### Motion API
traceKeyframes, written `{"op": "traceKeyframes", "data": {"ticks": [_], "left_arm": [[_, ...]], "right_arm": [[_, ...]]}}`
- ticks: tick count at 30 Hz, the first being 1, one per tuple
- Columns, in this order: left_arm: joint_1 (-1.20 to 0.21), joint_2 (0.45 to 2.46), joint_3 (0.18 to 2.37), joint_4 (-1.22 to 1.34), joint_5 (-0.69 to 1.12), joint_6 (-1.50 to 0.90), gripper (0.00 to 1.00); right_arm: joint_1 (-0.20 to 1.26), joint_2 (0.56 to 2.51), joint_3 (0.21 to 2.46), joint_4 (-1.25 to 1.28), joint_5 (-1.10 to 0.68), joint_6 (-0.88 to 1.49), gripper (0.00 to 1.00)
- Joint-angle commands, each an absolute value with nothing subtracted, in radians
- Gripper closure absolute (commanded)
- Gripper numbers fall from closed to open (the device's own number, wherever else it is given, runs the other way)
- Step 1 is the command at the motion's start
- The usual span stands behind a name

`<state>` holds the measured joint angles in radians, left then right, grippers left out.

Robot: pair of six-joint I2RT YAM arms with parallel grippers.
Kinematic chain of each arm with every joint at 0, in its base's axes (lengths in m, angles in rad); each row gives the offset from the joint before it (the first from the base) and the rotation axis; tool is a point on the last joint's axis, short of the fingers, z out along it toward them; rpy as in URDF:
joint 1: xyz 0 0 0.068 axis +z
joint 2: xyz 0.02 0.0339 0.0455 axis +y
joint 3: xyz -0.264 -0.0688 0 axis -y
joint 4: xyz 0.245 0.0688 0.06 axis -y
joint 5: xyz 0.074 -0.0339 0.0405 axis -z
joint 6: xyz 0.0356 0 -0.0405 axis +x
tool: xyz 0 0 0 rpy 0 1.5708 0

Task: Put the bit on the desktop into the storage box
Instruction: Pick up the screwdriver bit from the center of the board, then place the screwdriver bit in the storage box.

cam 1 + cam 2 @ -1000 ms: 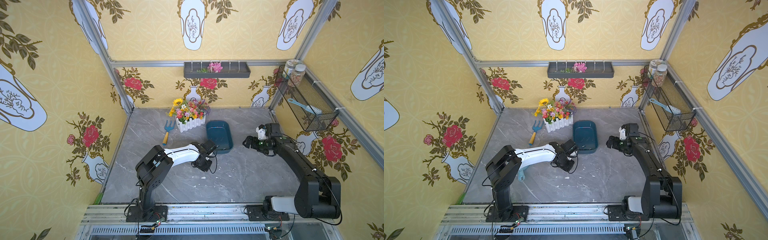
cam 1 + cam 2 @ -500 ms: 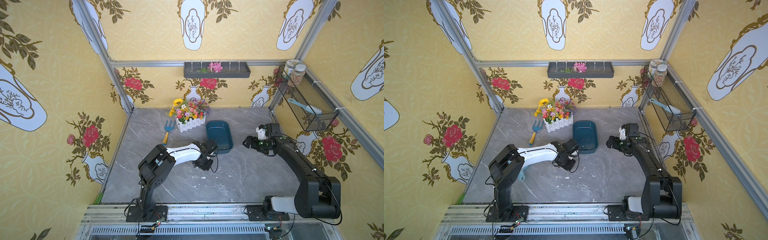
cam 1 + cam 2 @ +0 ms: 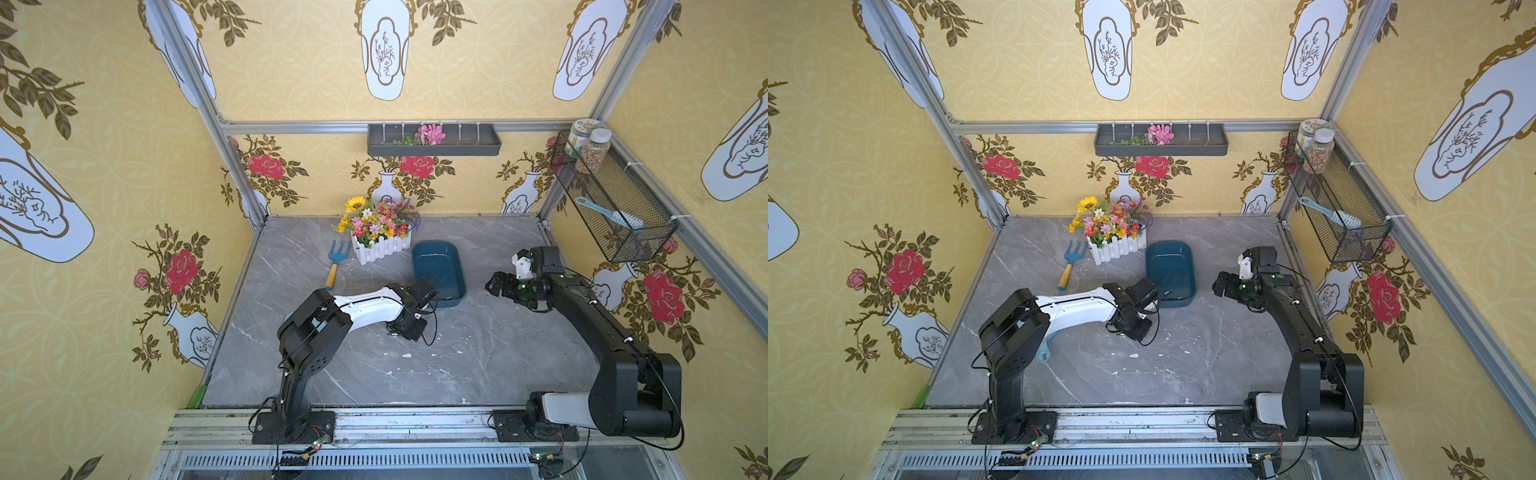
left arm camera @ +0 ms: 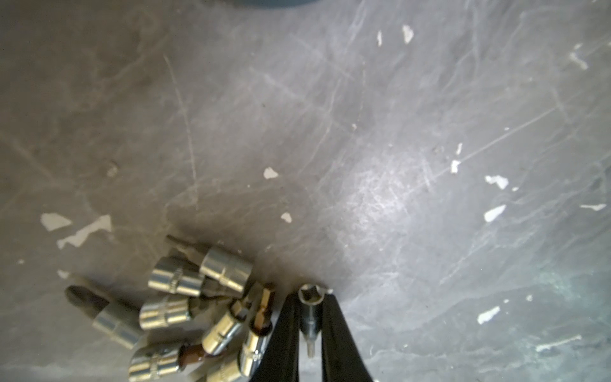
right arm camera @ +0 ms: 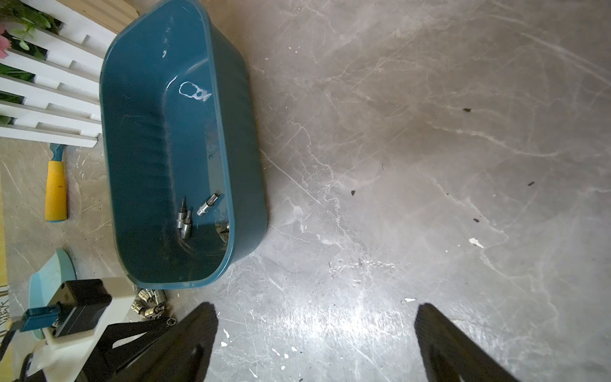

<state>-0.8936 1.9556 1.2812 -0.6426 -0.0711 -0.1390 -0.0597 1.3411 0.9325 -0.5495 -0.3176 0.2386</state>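
In the left wrist view my left gripper (image 4: 310, 299) is shut on a small silver socket bit (image 4: 309, 322), low over the grey marble desktop (image 4: 396, 165). A pile of several more bits (image 4: 198, 307) lies just beside the fingers. In both top views the left gripper (image 3: 405, 328) sits a short way in front of the dark teal storage box (image 3: 438, 270). Several bits (image 5: 186, 215) lie inside the box (image 5: 172, 148). My right gripper (image 5: 314, 317) hangs open and empty over bare desktop to the right of the box.
A white-fenced flower planter (image 3: 380, 237) and a blue garden fork with a yellow handle (image 3: 337, 262) stand behind the left arm. A pale blue scoop (image 3: 1044, 353) lies under that arm. A grey wall tray (image 3: 434, 141) and a wire basket (image 3: 611, 208) hang on the walls.
The left gripper's fingers have closed onto a bit at the edge of the pile, and the left arm has shifted slightly. The right arm has not moved.
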Motion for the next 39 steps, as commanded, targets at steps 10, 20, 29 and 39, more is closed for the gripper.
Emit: {"op": "traceKeyframes", "data": {"ticks": [10,20,29,39], "left_arm": [[-0.895,1.899,1.257,-0.599,0.01,-0.114,0.88],[-0.894,1.84,1.315,-0.619,0.031,-0.085,0.88],[-0.893,1.872,1.452,-0.67,-0.029,-0.015,0.89],[-0.863,2.004,1.728,-0.732,-0.082,0.079,0.9]], "right_arm": [[-0.06,1.339,0.933,-0.529,-0.319,0.235,0.03],[-0.06,1.339,0.933,-0.529,-0.321,0.234,0.03],[-0.06,1.338,0.933,-0.53,-0.328,0.234,0.03],[-0.06,1.333,0.933,-0.528,-0.336,0.235,0.03]]}}
